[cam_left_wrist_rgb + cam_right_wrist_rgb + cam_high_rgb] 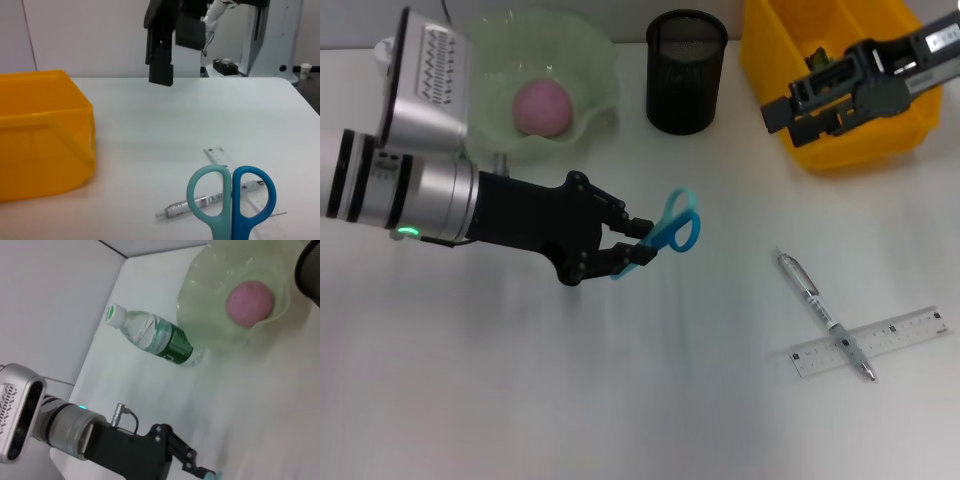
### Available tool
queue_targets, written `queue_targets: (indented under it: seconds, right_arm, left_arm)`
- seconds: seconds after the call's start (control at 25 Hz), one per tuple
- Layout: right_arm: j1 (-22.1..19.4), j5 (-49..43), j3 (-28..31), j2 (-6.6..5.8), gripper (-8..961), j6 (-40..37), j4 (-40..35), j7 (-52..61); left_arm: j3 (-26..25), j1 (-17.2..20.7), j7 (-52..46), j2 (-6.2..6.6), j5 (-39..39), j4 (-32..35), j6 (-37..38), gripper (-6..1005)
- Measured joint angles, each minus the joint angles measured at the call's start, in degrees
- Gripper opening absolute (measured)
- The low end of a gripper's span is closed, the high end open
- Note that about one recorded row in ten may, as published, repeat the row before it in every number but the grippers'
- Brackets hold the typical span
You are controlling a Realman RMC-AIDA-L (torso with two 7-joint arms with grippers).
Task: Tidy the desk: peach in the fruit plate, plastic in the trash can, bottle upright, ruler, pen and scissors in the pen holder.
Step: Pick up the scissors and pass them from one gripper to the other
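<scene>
My left gripper [642, 243] is shut on the blades of the blue scissors [675, 228] and holds them above mid-table; their handles show in the left wrist view [231, 200]. The pink peach [542, 108] lies in the green fruit plate [595, 60]. The black mesh pen holder [686, 70] stands beside the plate. The pen [823, 314] lies across the ruler [880, 342] at the right front. My right gripper [798, 120] hovers open and empty over the yellow trash can [765, 40]. The bottle [152, 337] is beside the plate; I cannot tell whether it stands or lies.
A small greenish item [817, 55] lies inside the trash can. In the head view my left arm [420, 180] hides the bottle's body. Bare tabletop lies between the scissors and the pen.
</scene>
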Motion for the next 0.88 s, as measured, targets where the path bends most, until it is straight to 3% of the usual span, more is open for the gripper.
queue_targets:
  seconds: [0.28, 0.72, 0.88]
  right_arm:
    - [3.52, -3.61, -0.07, 0.13, 552, -1.10, 0.07, 3.83]
    - [6.60, -6.45, -5.84, 1.55, 546, 1.10, 0.38, 7.64]
    - [7.81, -7.21, -7.63, 2.04, 543, 2.83, 1.14, 8.29]
  left_arm:
    - [1.38, -0.90, -3.24, -0.30, -0.82, 0.50, -3.12, 223]
    - [11.30, -0.79, -7.29, -0.35, -5.77, 2.20, -8.95, 223]
    - [12.51, -0.74, -8.85, -0.35, -6.18, 2.81, -10.37, 223]
